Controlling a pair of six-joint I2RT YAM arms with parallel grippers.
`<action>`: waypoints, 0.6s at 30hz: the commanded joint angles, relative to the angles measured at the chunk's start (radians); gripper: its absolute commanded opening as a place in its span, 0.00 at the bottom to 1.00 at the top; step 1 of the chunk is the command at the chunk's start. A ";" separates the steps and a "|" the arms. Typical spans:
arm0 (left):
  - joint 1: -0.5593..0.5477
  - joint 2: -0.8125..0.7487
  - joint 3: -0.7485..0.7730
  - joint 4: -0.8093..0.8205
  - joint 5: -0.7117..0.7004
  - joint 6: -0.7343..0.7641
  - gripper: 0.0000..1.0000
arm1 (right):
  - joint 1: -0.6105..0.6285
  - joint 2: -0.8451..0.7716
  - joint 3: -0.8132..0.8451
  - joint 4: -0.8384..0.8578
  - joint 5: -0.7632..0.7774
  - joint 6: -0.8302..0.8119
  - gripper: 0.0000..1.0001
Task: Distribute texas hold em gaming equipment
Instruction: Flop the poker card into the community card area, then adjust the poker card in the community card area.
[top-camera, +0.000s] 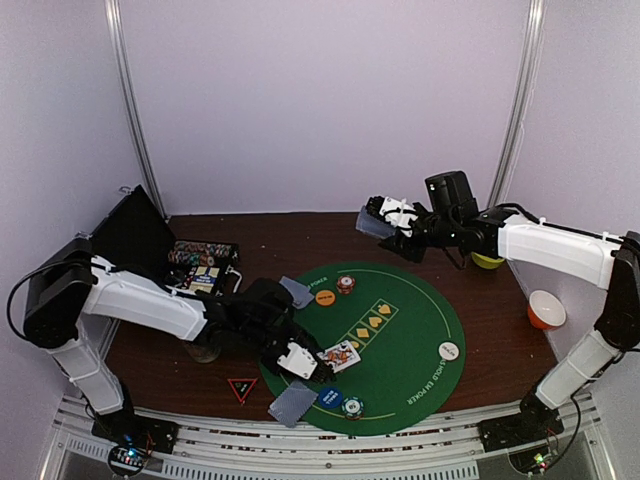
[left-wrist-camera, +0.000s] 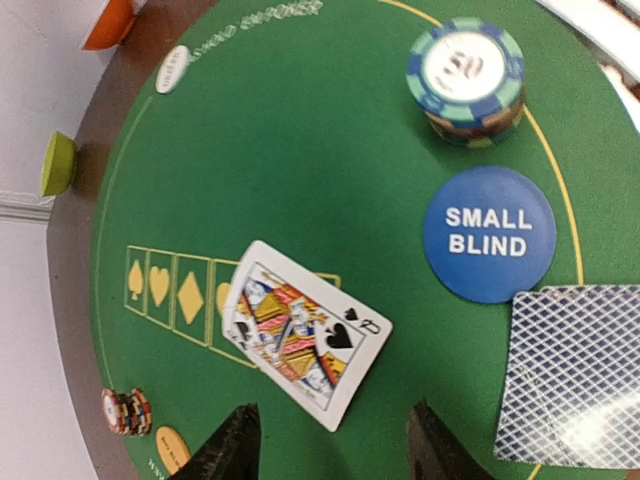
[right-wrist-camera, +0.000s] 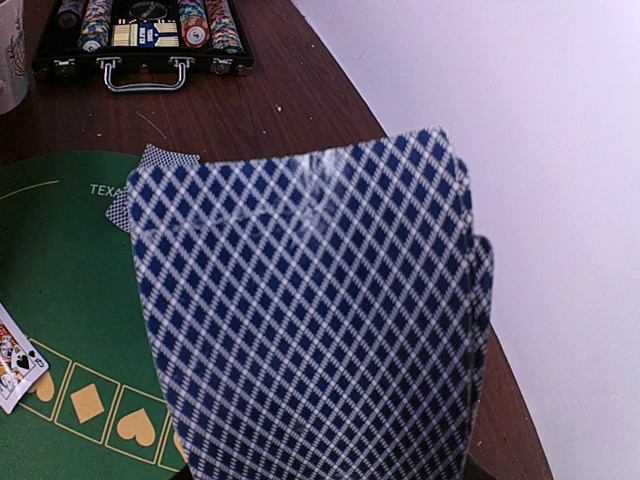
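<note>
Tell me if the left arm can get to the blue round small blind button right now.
Probably yes. The left claw hangs open and empty over the face-up queen card, and the blue round small blind button lies uncovered beside it.

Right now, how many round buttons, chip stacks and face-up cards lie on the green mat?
Round buttons: 3 (orange button, white button, blue button)
Chip stacks: 2 (red-white stack, teal-white stack)
Face-up cards: 1
Total: 6

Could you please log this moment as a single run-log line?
left end effector: open, at face-up queen on green mat | right end effector: holding card stack aloft
</note>
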 joint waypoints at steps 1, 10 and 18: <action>0.002 -0.138 0.000 -0.010 0.004 -0.150 0.57 | -0.004 -0.021 -0.003 0.000 -0.009 0.006 0.47; 0.003 0.011 0.393 -0.268 -0.209 -1.116 0.62 | -0.004 -0.030 -0.001 -0.001 0.003 0.030 0.47; -0.007 0.101 0.390 -0.268 -0.125 -1.141 0.85 | -0.005 -0.021 0.008 -0.025 0.055 0.035 0.47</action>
